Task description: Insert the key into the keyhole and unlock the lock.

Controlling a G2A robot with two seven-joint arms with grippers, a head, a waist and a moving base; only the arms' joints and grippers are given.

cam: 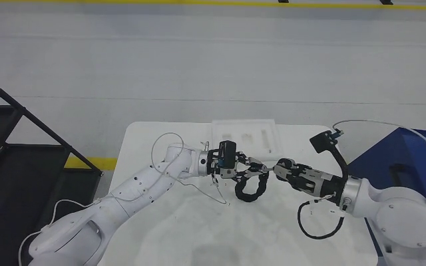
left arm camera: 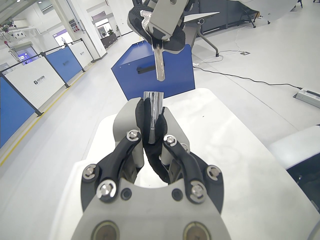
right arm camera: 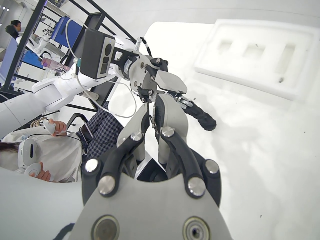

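Note:
My left gripper [left arm camera: 151, 112] is shut on the lock's chrome cylinder [left arm camera: 153, 106], whose open end faces the key. The lock's black cable loop [cam: 251, 190] hangs below both grippers over the table's middle. My right gripper [left arm camera: 162, 34] is shut on the silver key [left arm camera: 159, 63]. The key's tip points at the cylinder's end, a short gap away and roughly in line with it. In the right wrist view, my right gripper [right arm camera: 153, 112] pinches the key [right arm camera: 151, 122] edge-on, just in front of the left gripper [right arm camera: 172, 89] and the black cable [right arm camera: 201, 117]. In the top view the left gripper [cam: 244, 169] and right gripper [cam: 269, 169] face each other.
A white foam tray [cam: 246, 131] with shallow pockets lies at the far edge of the white table [cam: 166, 229]. A blue cabinet [cam: 393, 159] stands off the table's right side, and a black rack [cam: 26, 159] off its left.

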